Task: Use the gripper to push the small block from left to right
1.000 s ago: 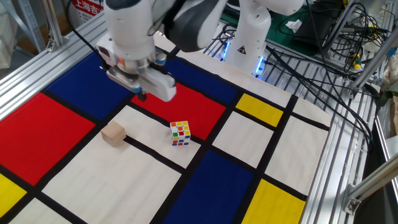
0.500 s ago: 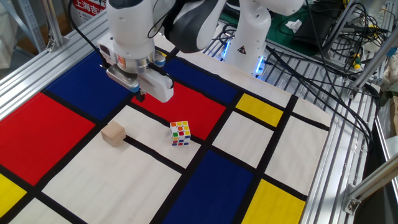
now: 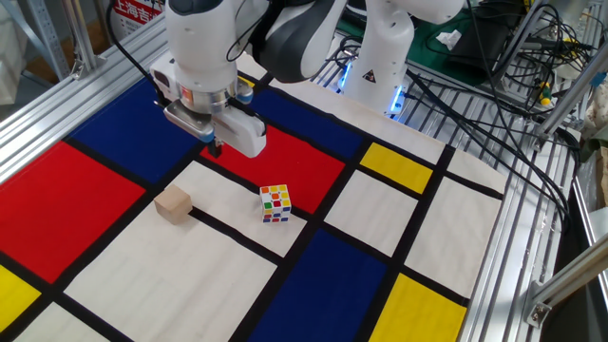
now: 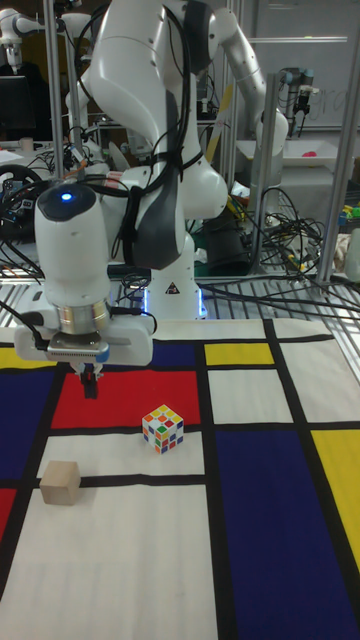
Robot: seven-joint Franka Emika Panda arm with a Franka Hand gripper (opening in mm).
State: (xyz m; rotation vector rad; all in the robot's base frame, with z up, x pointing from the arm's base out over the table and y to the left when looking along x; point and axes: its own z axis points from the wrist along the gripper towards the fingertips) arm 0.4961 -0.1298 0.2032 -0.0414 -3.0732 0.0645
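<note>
The small block (image 3: pixel 174 204) (image 4: pixel 60 483), a plain tan wooden cube, rests on a white panel of the mat just beside a black line. My gripper (image 3: pixel 217 147) (image 4: pixel 90 384) hangs under the white boxy wrist over the red panel, behind the block and a little to its right, well apart from it. Its dark fingers look pressed together with nothing between them. In both views the block is fully visible and untouched.
A multicoloured puzzle cube (image 3: pixel 275 202) (image 4: pixel 163 428) stands right of the block on the next white panel. The mat (image 3: pixel 332 275) has red, blue, yellow and white panels. Aluminium rails (image 3: pixel 518 237) frame it, with cables (image 3: pixel 494 104) at the back right.
The wrist and gripper have shifted very slightly down. The block and the puzzle cube have not moved.
</note>
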